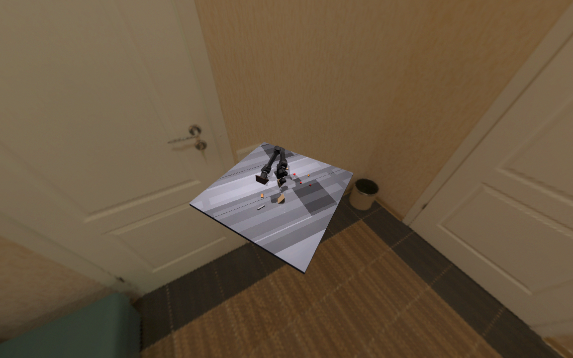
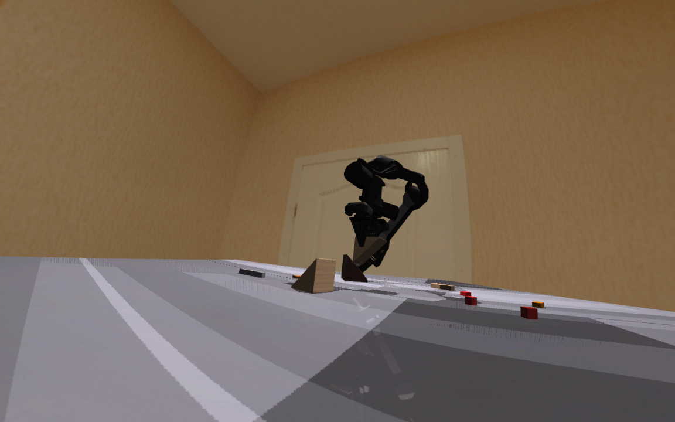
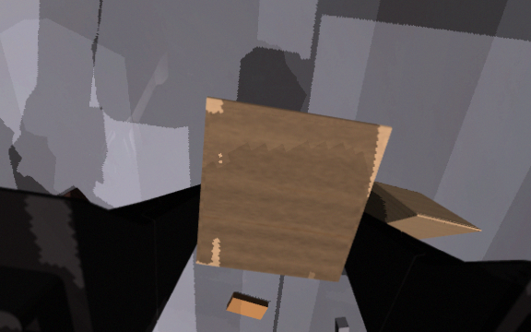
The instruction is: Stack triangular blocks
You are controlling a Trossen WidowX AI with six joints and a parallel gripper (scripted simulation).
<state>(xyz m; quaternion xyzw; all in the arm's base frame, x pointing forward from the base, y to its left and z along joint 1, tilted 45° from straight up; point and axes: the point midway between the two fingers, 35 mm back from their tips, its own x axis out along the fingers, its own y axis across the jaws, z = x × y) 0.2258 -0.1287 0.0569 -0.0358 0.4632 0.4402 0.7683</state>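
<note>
In the top view, a tan textured wall [image 1: 306, 66] [image 2: 565, 157] rises at twelve o'clock beyond the grey patchwork tabletop [image 1: 235, 187] [image 2: 119, 367] [image 3: 408, 92]. A wastebasket [image 1: 362, 200] stands at three o'clock. The gripper [image 1: 281, 181] [image 2: 370, 240] [image 3: 275, 199] clasps one wooden triangular block [image 2: 367, 252] [image 3: 284, 194] aloft; its mate [image 1: 281, 199] [image 2: 324, 275] [image 3: 427, 226] rests on the tabletop at six o'clock from it.

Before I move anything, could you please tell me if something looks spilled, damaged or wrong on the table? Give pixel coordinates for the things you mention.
Nothing stands out as wrong. One wooden block [image 1: 279, 183] [image 2: 370, 250] [image 3: 289, 198] is held between the fingers [image 2: 362, 235]; the other [image 1: 281, 198] [image 2: 324, 275] [image 3: 431, 226] rests on the table [image 1: 252, 226] [image 2: 93, 367]. I see no spill or damage.
</note>
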